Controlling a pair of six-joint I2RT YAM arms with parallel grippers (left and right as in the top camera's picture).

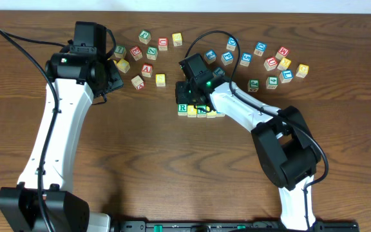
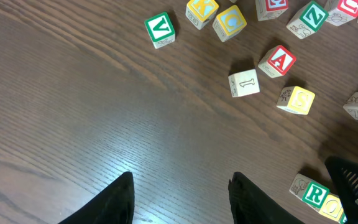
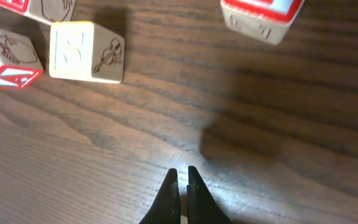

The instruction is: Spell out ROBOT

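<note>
A row of cubes lies at the table's middle. It begins with the green-framed R cube, then a yellow-faced cube. The green-framed B cube follows. The row's right end lies partly under the right arm, and its letters are unreadable. My right gripper hangs shut and empty over bare wood just behind the row. Far to the left, my left gripper stands open above bare wood with nothing between its fingers.
Loose cubes lie scattered along the back: a green V cube, a red A cube, a yellow S cube and a red-framed cube. Several blue, red and green cubes lie at the back right.
</note>
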